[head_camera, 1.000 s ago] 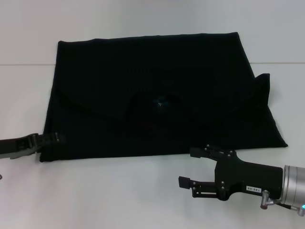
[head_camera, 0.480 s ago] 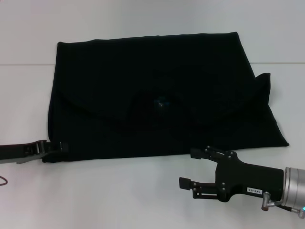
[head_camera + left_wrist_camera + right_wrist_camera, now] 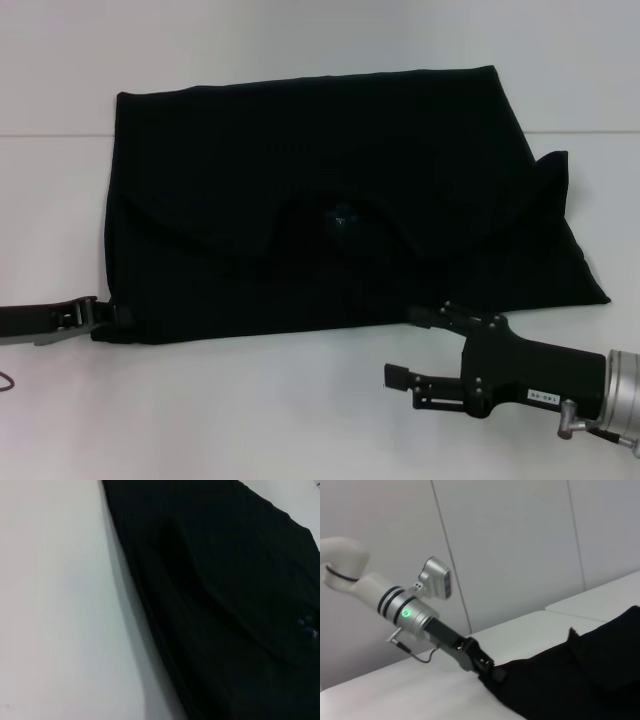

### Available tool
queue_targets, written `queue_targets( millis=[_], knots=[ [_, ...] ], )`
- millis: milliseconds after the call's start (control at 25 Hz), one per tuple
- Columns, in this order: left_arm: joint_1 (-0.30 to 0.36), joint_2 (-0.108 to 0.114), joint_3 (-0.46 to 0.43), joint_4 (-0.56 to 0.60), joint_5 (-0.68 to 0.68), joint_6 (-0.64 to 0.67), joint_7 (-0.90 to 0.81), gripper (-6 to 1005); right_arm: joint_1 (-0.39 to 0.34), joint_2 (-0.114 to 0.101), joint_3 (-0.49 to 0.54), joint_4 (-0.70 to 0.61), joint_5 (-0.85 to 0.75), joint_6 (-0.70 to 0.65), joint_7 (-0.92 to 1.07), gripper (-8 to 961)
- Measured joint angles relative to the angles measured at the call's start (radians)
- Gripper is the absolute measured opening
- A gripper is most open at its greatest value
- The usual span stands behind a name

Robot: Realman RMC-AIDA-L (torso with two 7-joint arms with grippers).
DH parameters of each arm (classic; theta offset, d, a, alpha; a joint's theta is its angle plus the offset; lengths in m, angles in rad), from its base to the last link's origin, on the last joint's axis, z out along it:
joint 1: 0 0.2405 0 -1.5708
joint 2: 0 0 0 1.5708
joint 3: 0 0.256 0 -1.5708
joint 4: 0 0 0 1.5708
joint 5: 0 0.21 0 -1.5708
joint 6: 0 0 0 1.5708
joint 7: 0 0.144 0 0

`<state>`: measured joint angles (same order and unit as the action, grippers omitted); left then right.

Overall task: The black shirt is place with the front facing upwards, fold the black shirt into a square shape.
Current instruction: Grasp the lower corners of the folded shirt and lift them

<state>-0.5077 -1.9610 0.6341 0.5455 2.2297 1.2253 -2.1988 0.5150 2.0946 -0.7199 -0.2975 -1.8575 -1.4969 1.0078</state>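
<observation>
The black shirt (image 3: 330,200) lies flat on the white table (image 3: 250,410), folded into a broad rectangle, its small blue neck label (image 3: 338,214) showing near the middle. One sleeve (image 3: 552,180) juts out at the right edge. The left gripper (image 3: 100,315) sits low at the shirt's near left corner, touching the cloth; whether it is clamped cannot be told. The right gripper (image 3: 420,348) hovers just beside the near right hem, jaws apart and empty.

Bright even light, soft shadows, black shirt (image 3: 340,200) folds perhaps underexposed.
</observation>
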Motion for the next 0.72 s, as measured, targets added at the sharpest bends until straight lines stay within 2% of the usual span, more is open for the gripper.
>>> queue_targets(
  millis=[200,280,400,520,640,720],
  knots=[
    [0.0,0.002,0.001,-0.001,0.0,0.003,0.001,132,-0.018,-0.004,0.059,-0.032,0.0,-0.011,0.064,886],
    [-0.001,0.002,0.001,-0.001,0.0,0.005,0.001,94,-0.032,-0.008,0.078,-0.092,-0.005,-0.004,0.181,882],
    [-0.002,0.003,-0.001,-0.001,-0.004,0.012,0.001,71,-0.059,-0.026,0.082,-0.265,-0.032,0.031,0.483,876],
    [-0.003,0.004,-0.005,0.0,-0.008,0.02,0.001,56,-0.071,-0.068,0.083,-0.429,-0.112,0.058,0.806,870],
    [-0.003,0.005,-0.008,0.0,-0.008,0.024,0.001,58,-0.052,-0.126,0.078,-0.516,-0.221,0.062,1.103,863],
    [-0.002,0.005,-0.008,-0.001,-0.008,0.032,0.001,59,-0.013,-0.178,0.082,-0.528,-0.323,0.063,1.293,859]
  ],
)
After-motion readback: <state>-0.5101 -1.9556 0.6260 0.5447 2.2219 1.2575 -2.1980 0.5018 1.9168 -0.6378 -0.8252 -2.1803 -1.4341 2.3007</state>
